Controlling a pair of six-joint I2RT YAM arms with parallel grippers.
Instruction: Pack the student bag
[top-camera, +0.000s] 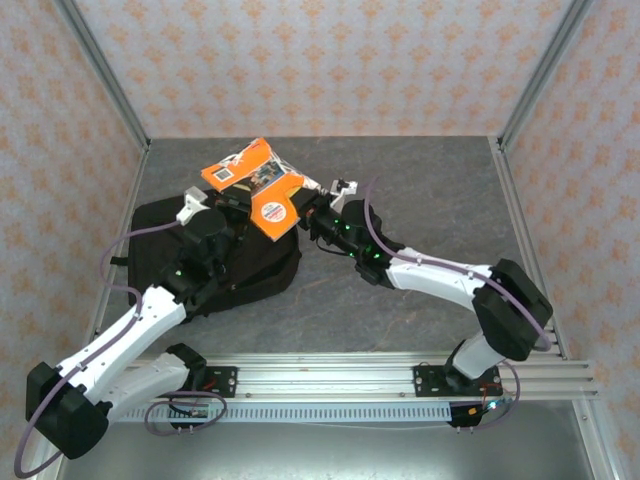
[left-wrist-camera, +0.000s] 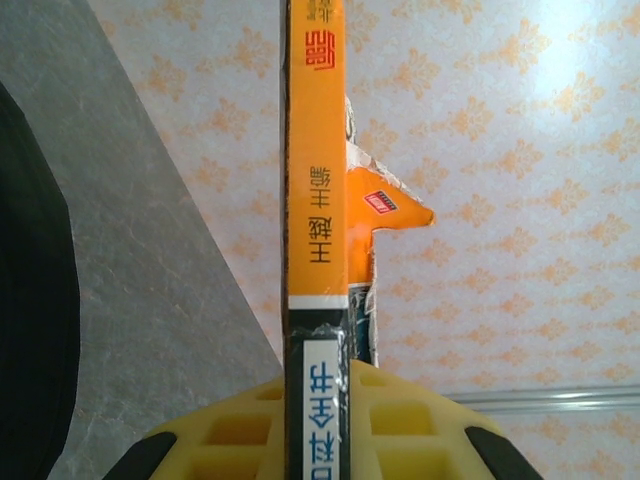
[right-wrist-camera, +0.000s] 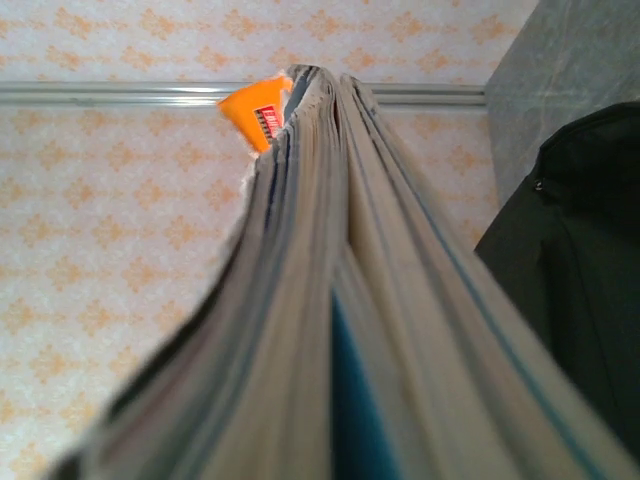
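- Left fingers (left-wrist-camera: 220, 435) clamp the orange book (top-camera: 255, 185) by its spine, above the student bag (top-camera: 250, 265)
- Right fingers (top-camera: 322, 212) sit at that book's edge; we cannot tell whether they grip
- The student bag lies on the tabletop (top-camera: 420, 200)

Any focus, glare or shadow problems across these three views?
Top external: even light, sharp, only soft shadows, but the student bag reads as nearly featureless black. Left wrist: book spine in focus, wallpaper at upper right washed out by bright light. Right wrist: page edges badly blurred close to the lens, while the wall rail behind them is sharper.
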